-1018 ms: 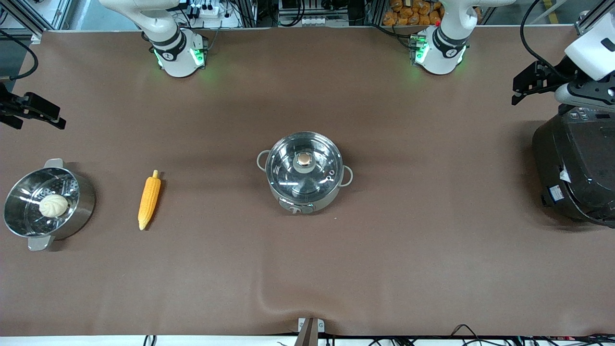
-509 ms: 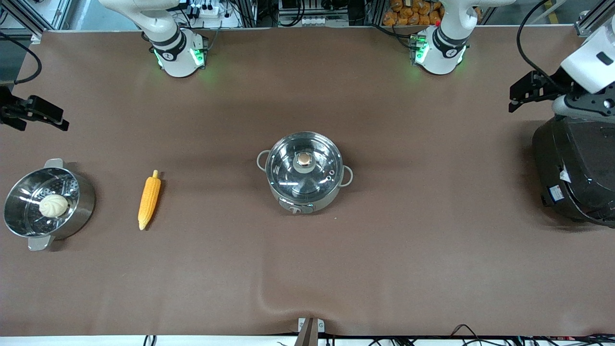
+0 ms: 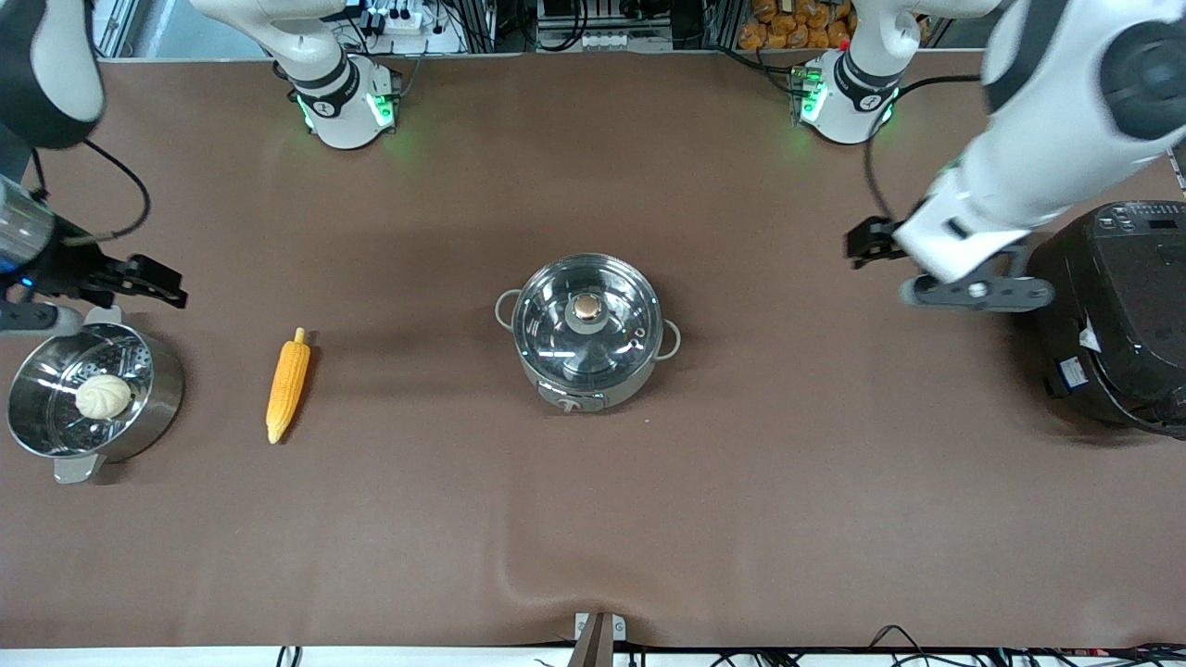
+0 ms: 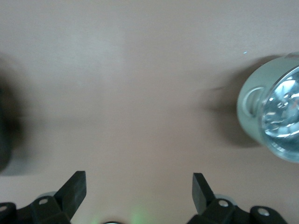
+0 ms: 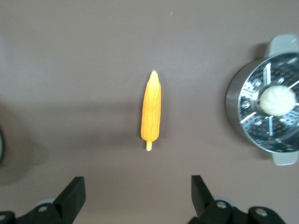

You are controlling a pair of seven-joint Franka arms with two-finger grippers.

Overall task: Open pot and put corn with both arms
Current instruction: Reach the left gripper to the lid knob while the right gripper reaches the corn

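Note:
The grey pot [image 3: 586,332] stands mid-table with its glass lid and copper knob [image 3: 585,307] on; its edge shows in the left wrist view [image 4: 273,114]. The corn [image 3: 288,384] lies on the table toward the right arm's end, also in the right wrist view [image 5: 151,113]. My left gripper [image 3: 975,293] hangs open and empty in the air between the pot and the black cooker; its jaws [image 4: 139,189] stand wide apart over bare table. My right gripper [image 3: 32,315] hangs open and empty in the air by the steamer pot; its jaws [image 5: 138,191] are spread with the corn ahead of them.
A steel steamer pot [image 3: 88,394] with a white bun [image 3: 103,396] sits at the right arm's end, also in the right wrist view [image 5: 261,105]. A big black cooker [image 3: 1112,315] stands at the left arm's end. The brown table [image 3: 741,482] has a ripple at its near edge.
Both arms have swung in from the table's ends. The left gripper came off the cooker toward the pot; the right gripper moved toward the steamer pot and corn. Pot and corn have not moved.

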